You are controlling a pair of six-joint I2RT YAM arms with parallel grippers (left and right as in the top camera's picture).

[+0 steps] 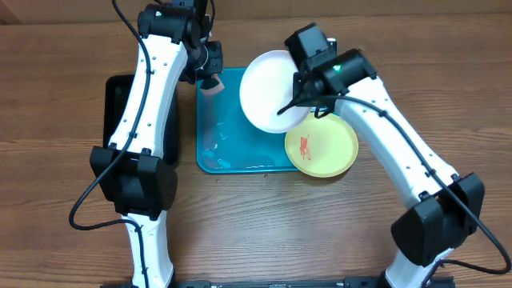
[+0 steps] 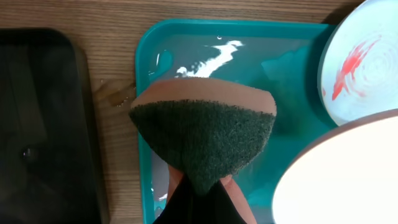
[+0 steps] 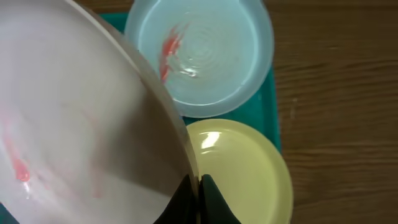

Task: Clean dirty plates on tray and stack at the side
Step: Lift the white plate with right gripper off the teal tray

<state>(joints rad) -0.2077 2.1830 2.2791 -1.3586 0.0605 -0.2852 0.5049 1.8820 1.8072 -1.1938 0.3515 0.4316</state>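
**Overhead view, with both wrist views.** The right gripper (image 3: 199, 194) is clamped on the rim of the white plate (image 1: 268, 90). It holds the plate tilted and raised above the far right part of the turquoise tray (image 1: 232, 156), and faint red streaks show on the plate's face. From these jaws the plate extends leftward, toward the other arm.

The left gripper (image 2: 200, 200) is closed on a sponge (image 2: 202, 134), whose dark scouring side faces its wrist camera, above the tray's far left part. The sponge lies near the plate's left rim but apart from it. The left arm is therefore the one placed to wipe, and the move judged to come is the right arm carrying the plate over toward it.

Beneath the raised plate, the red-smeared pale blue plate (image 3: 199, 56) rests in the tray. The yellow-green plate (image 1: 322, 146), also smeared, overlaps the tray's right rim. A black tray (image 1: 116, 100) lies left of the turquoise one.
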